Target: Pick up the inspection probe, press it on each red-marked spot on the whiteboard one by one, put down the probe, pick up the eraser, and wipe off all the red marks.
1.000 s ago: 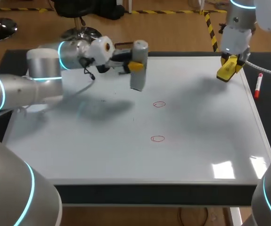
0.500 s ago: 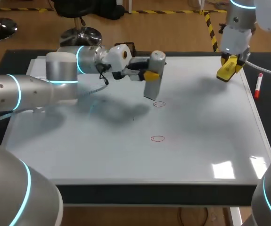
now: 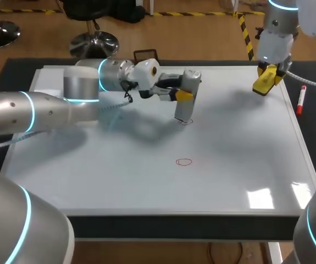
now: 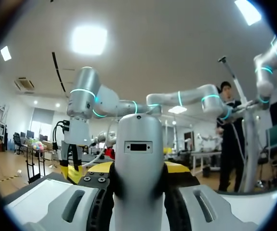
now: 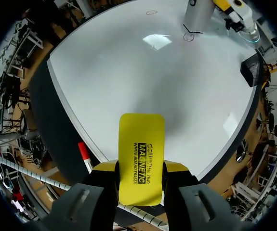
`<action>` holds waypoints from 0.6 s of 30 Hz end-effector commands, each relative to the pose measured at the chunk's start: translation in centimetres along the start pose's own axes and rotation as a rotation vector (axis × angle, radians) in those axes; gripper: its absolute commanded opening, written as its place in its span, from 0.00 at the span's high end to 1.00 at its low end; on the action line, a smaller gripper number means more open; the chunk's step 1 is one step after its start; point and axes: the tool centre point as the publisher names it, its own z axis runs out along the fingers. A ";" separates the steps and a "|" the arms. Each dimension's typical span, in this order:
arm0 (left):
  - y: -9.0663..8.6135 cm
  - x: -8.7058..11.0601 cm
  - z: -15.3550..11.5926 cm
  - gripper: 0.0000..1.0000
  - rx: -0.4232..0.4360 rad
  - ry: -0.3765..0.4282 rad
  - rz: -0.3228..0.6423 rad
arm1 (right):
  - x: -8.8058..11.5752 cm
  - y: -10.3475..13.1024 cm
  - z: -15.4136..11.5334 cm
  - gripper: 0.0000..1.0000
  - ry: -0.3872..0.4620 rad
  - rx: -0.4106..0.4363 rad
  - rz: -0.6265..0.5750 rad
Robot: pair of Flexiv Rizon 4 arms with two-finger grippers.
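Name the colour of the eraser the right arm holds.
The eraser is yellow with black print; right wrist view shows it best.

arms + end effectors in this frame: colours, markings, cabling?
Both arms: rounded silver-grey links with cyan light rings at the joints. The left arm has a white wrist housing with an orange disc and a looped black cable. The right arm trails a white spiral-wrapped cable. Left end effector and right end effector: grey finger bodies, yellow tips.
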 end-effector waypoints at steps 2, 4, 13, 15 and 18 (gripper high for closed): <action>0.5 -0.2 0.2 1.00 -0.007 0.000 -0.004 | 0.0 0.0 -0.2 1.00 0.004 0.001 -0.002; 0.8 -0.3 0.2 1.00 -0.016 0.002 -0.006 | 0.0 0.0 -0.2 1.00 0.004 0.001 -0.002; 1.8 -0.5 0.0 1.00 -0.034 -0.006 -0.013 | 0.0 0.0 -0.2 1.00 0.004 0.001 -0.002; 2.1 -0.6 -0.1 1.00 -0.033 -0.010 -0.019 | 0.0 0.0 -0.2 1.00 0.004 0.001 -0.002; 2.5 -0.7 -0.2 1.00 -0.023 -0.012 -0.026 | 0.0 0.0 -0.2 1.00 0.004 0.001 -0.002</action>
